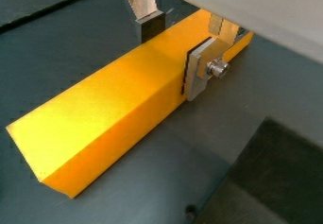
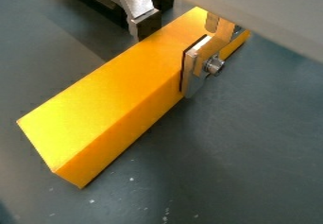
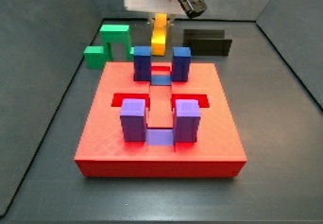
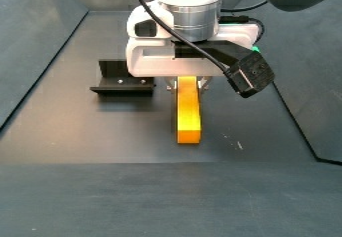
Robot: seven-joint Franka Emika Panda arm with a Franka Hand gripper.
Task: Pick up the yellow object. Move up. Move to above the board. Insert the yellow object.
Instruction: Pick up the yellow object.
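End effector (image 1: 177, 41): your silver plates pinch the yellow object (image 1: 113, 100) near its middle | Yellow object: lying flat on the dark floor (image 2: 240, 162), behind the board (image 3: 159, 133) | Fixture (image 4: 122, 79): beside it.

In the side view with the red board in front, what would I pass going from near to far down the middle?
Board → near posts → far posts → yellow bar, held on the floor → pincer shut on it.
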